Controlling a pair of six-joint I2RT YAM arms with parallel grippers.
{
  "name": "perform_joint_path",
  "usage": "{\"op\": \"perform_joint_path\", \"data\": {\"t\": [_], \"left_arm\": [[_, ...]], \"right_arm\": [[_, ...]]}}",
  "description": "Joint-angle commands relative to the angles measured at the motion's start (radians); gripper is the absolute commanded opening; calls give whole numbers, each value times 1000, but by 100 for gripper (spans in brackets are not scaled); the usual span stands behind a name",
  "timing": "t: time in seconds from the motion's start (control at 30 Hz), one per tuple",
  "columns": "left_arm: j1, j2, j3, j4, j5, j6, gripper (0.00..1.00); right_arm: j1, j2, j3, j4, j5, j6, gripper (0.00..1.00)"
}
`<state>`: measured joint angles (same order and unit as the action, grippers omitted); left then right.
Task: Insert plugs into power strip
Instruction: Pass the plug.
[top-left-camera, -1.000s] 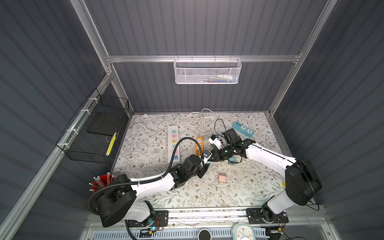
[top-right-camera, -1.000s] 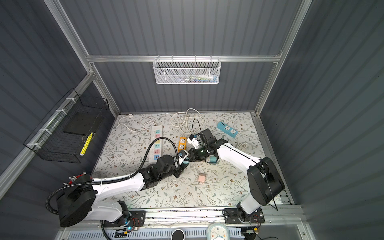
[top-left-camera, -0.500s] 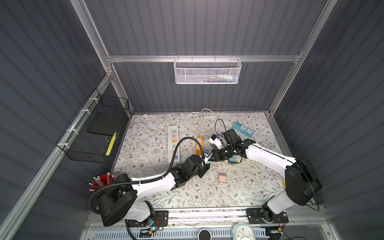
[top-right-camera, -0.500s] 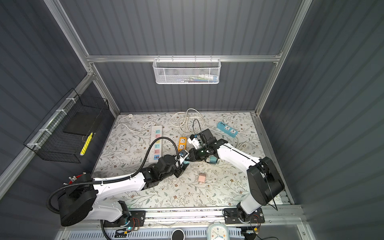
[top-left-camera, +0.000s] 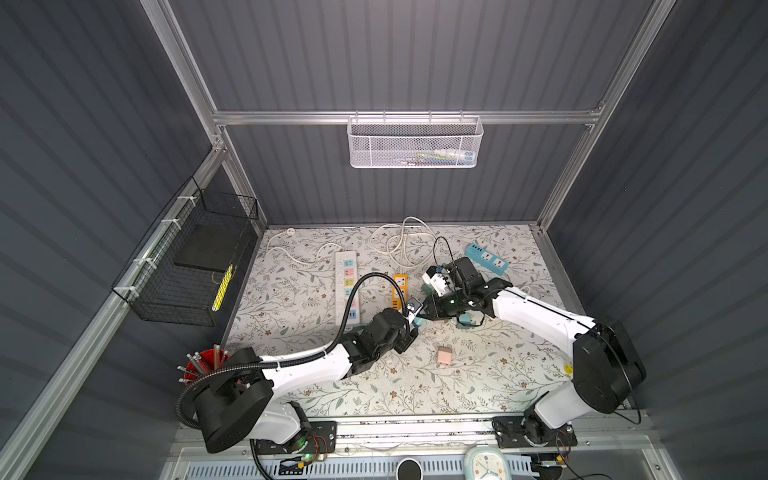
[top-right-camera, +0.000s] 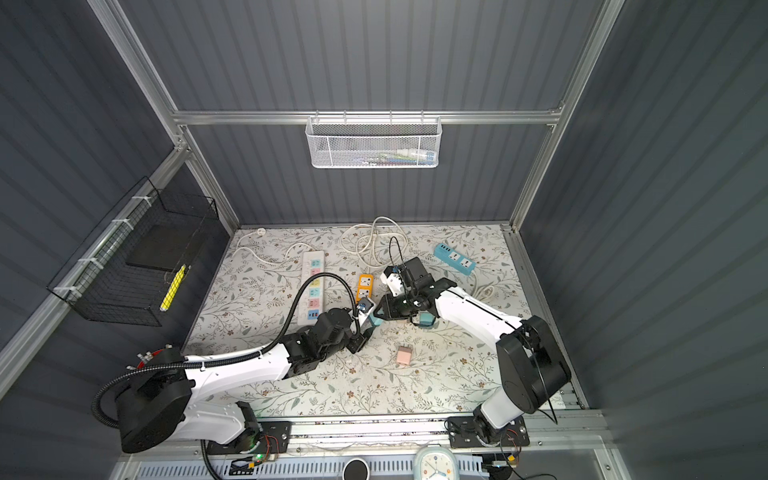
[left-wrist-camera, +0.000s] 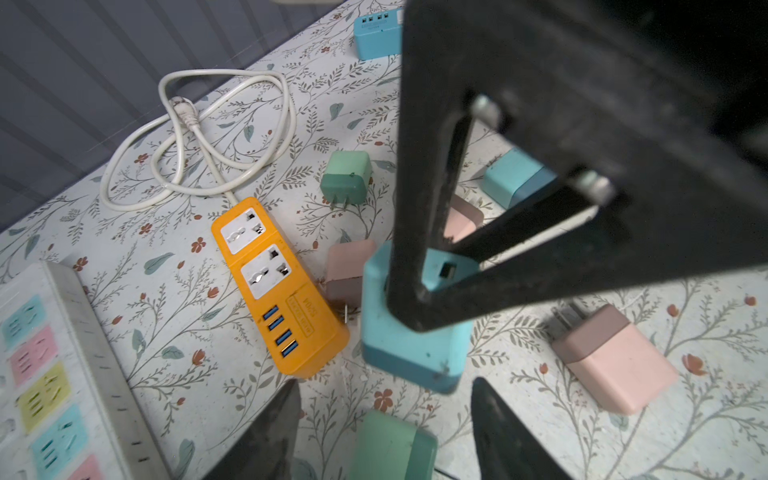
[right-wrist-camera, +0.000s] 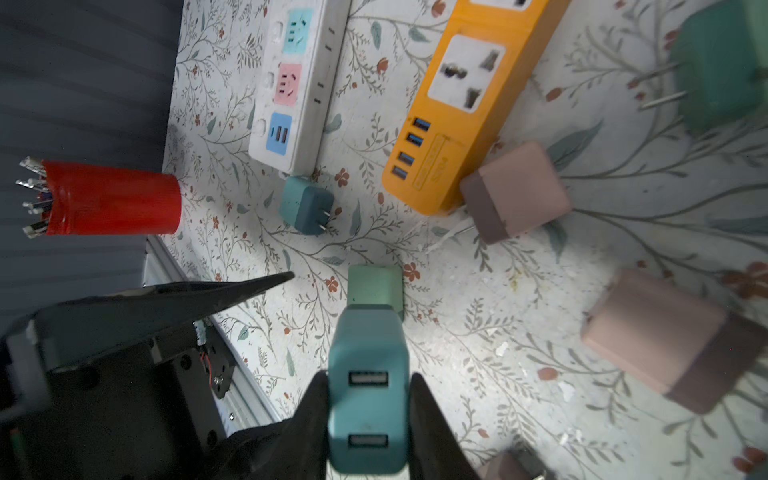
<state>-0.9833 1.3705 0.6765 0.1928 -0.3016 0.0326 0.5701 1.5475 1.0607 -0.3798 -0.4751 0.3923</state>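
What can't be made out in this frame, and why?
- Prongs of the teal plug: right wrist view, hidden behind its own body in the right gripper.
- Most of a pink plug: left wrist view, behind a right gripper finger.
- Part of a mint plug: left wrist view, cut off by the frame edge.
- Contents of the white mesh basket: both top views, too small.

white power strip (left-wrist-camera: 99, 365) cut by frame edge; mint plug (right-wrist-camera: 723, 62) blurred (cropped too); blue strip (left-wrist-camera: 374, 37) half hidden.
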Motion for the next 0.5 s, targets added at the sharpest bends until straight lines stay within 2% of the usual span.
{"op": "perform_joint_path", "data": {"t": [0.0,0.2,0.37,0.47], "left_arm": [[-4,-65,30,-24,-120,-52,73],[41,-78,136,-174,-338,-169,88],[149,-4,305,-401,-414,-308,92],[228,85,423,-550,-444,-383,94]], "right_arm": [[2,-55,5,33,121,6,16],[3,-72,19,29,240,-6,17],[3,-78,37,21,290,-13,16],[4,-94,42,21,312,-17,16]]}}
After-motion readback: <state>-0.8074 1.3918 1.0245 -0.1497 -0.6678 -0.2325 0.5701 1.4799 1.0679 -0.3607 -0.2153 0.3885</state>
